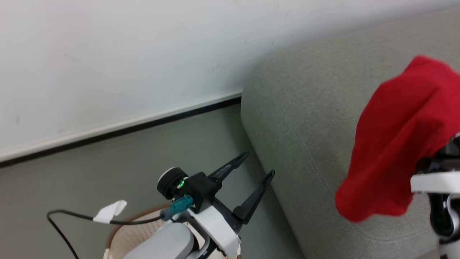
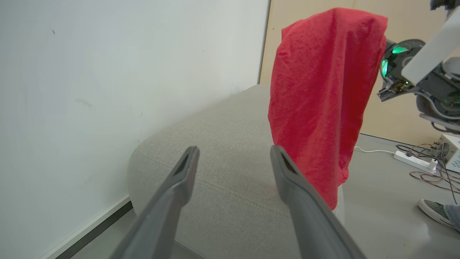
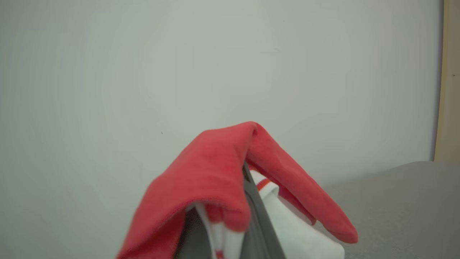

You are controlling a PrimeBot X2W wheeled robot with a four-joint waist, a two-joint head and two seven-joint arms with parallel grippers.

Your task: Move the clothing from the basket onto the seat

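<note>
Above the large rounded light grey fabric sofa (image 1: 305, 118) the way is open — its top lies bare. A plain white wall (image 1: 107, 54) bounds the sofa's back. A bright red fabric garment (image 1: 399, 144) hangs above the sofa — the one obstacle there.

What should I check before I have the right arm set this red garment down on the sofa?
1. Grip: right gripper shut on the clothing, fabric draped over its fingers: ok.
2. Drop zone: clothing hangs over the seat: ok.
3. Hem touching the seat: cannot tell.
4. Other arm: left gripper open, empty, apart from the clothing: ok.
5. More garments in the basket, mostly hidden by the left arm: cannot tell.
6. Bystander: a person's shoe on the floor beyond the seat, apart from both arms: ok.
</note>
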